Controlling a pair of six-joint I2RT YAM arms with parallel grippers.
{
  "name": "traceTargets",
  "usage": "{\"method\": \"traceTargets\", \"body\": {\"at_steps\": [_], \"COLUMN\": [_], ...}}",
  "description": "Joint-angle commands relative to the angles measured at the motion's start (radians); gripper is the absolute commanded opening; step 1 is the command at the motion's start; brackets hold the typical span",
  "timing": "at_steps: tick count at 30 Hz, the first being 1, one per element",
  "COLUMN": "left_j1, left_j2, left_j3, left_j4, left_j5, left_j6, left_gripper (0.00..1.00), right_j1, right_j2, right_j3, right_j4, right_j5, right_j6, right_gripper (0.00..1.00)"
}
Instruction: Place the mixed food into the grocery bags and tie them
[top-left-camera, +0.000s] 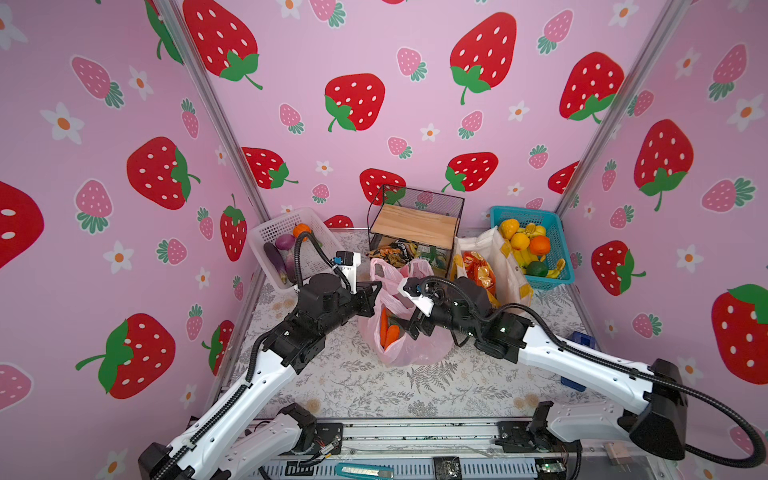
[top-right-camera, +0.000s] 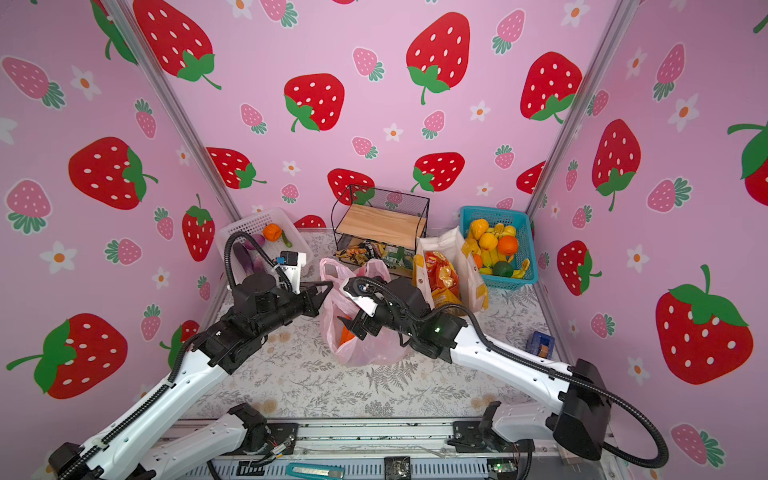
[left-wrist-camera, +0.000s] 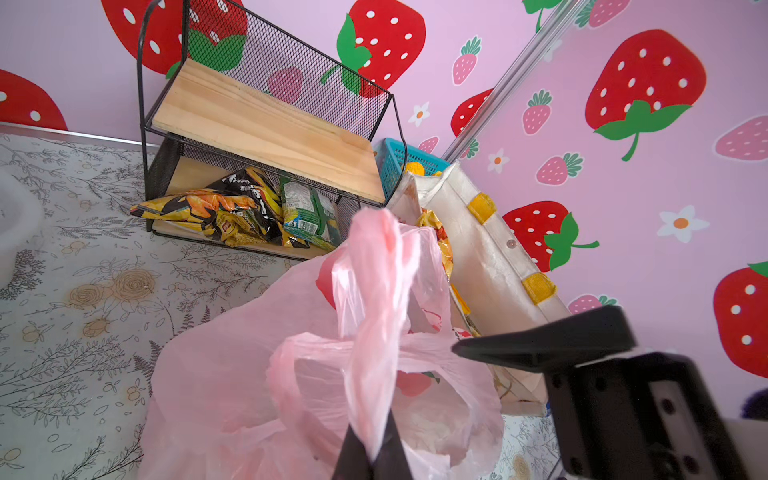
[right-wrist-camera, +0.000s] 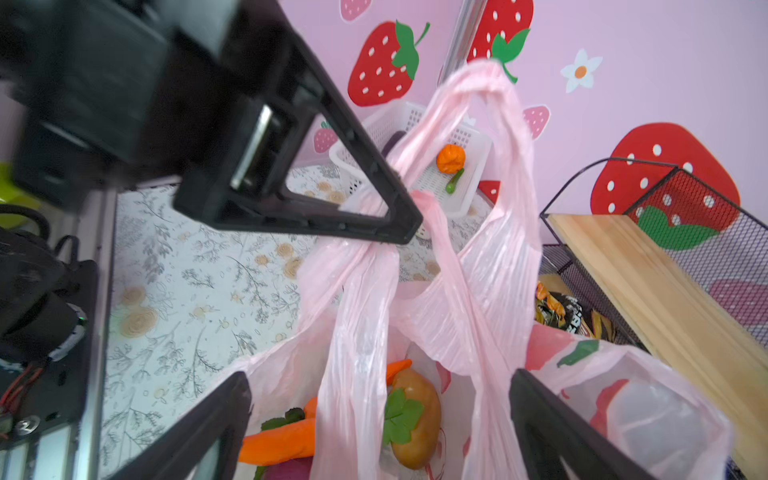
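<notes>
The pink bag (top-left-camera: 415, 353) stands just in front of rack (top-left-camera: 415, 224), carrots (top-left-camera: 389, 332) inside. One handle (left-wrist-camera: 374, 291) pinched tight in left gripper (top-left-camera: 378, 286), held up. The right gripper (right-wrist-camera: 374, 415) spread wide over bag mouth, clamping nothing. The tote (top-left-camera: 513, 270), beside rack, holds snack packet (top-left-camera: 480, 272).

Left tool (left-wrist-camera: 374, 453) mostly cropped by frame edge (pink bag (left-wrist-camera: 232, 374) handle overlaps).

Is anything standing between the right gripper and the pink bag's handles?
Nothing visible does. The right gripper is open with a pink bag handle running between its jaws; the left gripper pinches a handle beyond them.
</notes>
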Motion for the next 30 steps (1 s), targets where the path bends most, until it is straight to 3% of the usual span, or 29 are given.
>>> {"method": "traceTargets", "body": {"at_steps": [1, 5, 11, 13, 18, 22, 30], "left_j1": [0.002, 0.001, 0.001, 0.001, 0.001, 0.001, 0.001], "left_j2": [-0.024, -0.034, -0.047, -0.053, -0.061, -0.071, -0.130], "left_j3": [0.008, 0.008, -0.004, -0.008, -0.012, -0.010, -0.003], "left_j4": [0.001, -0.010, -0.009, -0.008, -0.018, -0.025, -0.027], "left_j5": [-0.020, -0.024, -0.029, -0.031, -0.036, -0.036, -0.108], "left_j6": [-0.003, 0.001, 0.003, 0.006, 0.011, 0.010, -0.032], "left_gripper": [0.00, 0.00, 0.00, 0.00, 0.00, 0.00, 0.00], "right_j1": [0.002, 0.005, 0.000, -0.010, -0.027, -0.050, -0.192], "right_j2": [0.034, 0.059, 0.107, 0.130, 0.118, 0.056, -0.091], "right_j3": [0.020, 0.012, 0.008, 0.013, -0.013, -0.055, -0.094], "right_j4": [0.058, 0.093, 0.117, 0.117, 0.163, 0.224, 0.329], "right_j5": [0.140, 0.211, 0.227, 0.206, 0.119, 0.066, -0.097], "right_j6": [-0.063, -0.081, -0.084, -0.064, -0.010, 0.038, 0.178], "right_gripper": [1.00, 1.00, 0.97, 0.88, 0.48, 0.02, 0.00]}}
